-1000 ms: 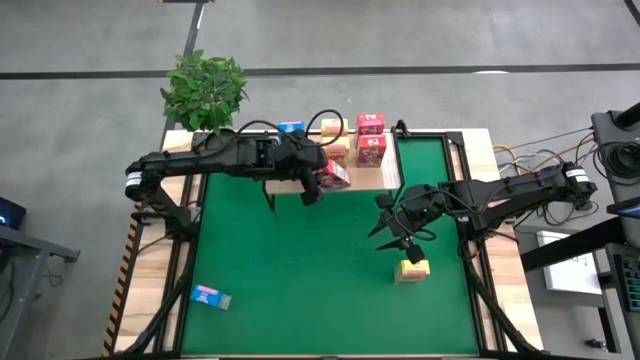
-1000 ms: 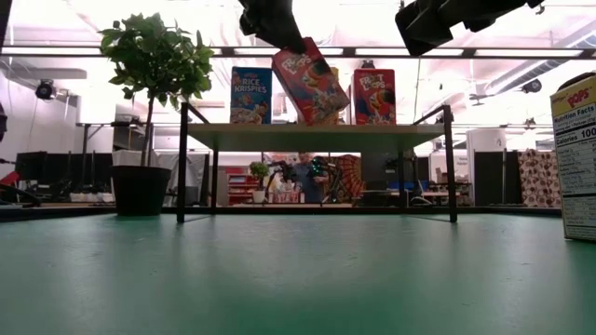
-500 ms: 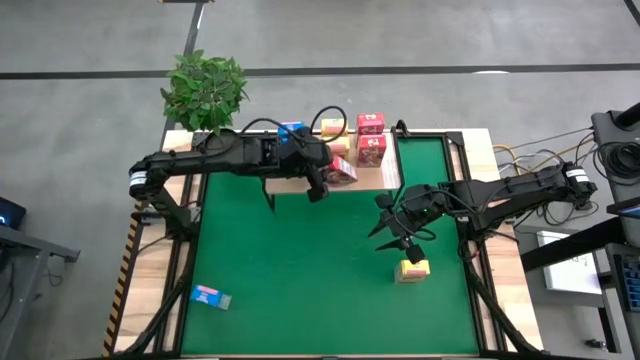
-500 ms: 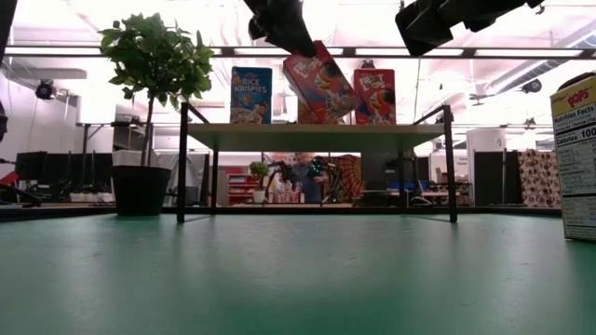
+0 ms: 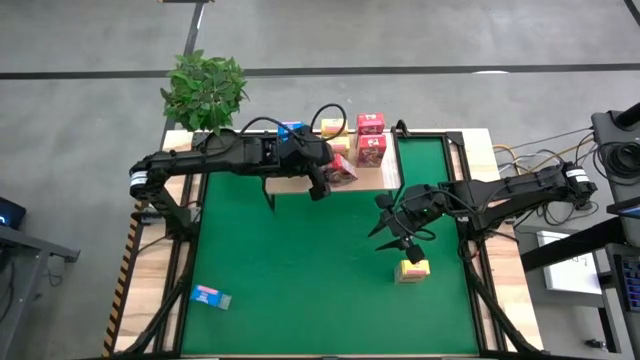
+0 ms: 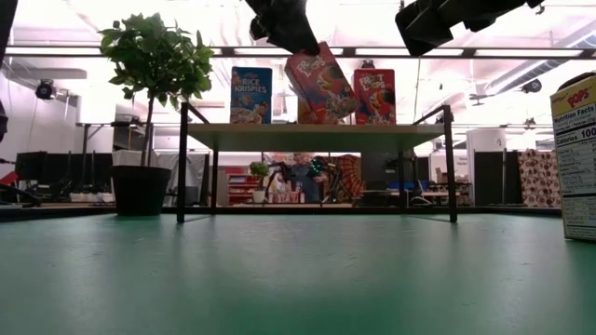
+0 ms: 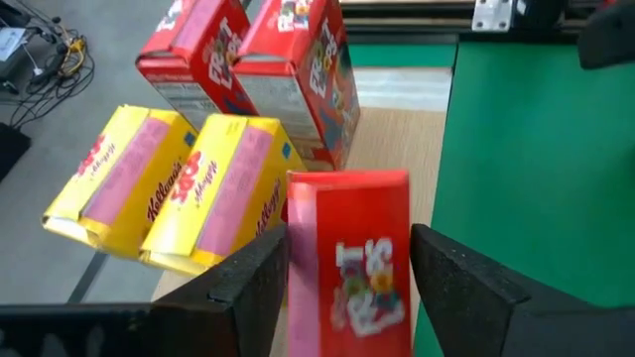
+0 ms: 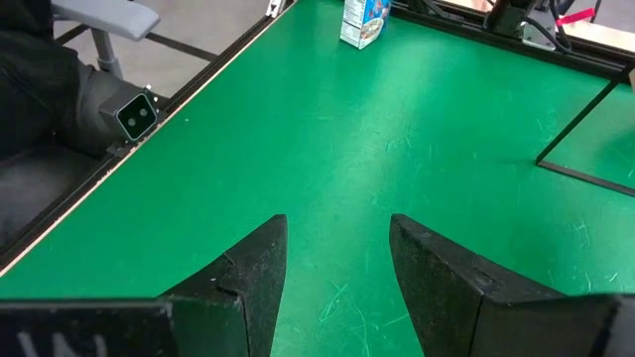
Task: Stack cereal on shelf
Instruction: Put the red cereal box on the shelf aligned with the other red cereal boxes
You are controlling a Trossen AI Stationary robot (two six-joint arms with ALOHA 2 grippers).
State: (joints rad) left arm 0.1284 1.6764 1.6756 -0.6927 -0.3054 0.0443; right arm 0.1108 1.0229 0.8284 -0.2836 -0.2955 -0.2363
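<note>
Left gripper (image 7: pixel 347 288) opening around red cereal box (image 7: pixel 349 260), tilted with its bottom on shelf (image 6: pixel 317 136), beside two upright red boxes (image 7: pixel 298 74) and two yellow boxes (image 7: pixel 169 193); blue box (image 6: pixel 250 95) upright on shelf's left part; right gripper (image 8: pixel 332 263) fingers spread, holding nothing, above green mat (image 5: pixel 300 270), near yellow box (image 5: pixel 412 269); another blue box (image 5: pixel 210 296) lying at mat's near left corner.

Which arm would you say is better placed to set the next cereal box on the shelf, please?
The left. Its gripper is already releasing a red box, tilted, on the shelf among the standing boxes. The right gripper is open and empty, above the green mat near a yellow box.
</note>
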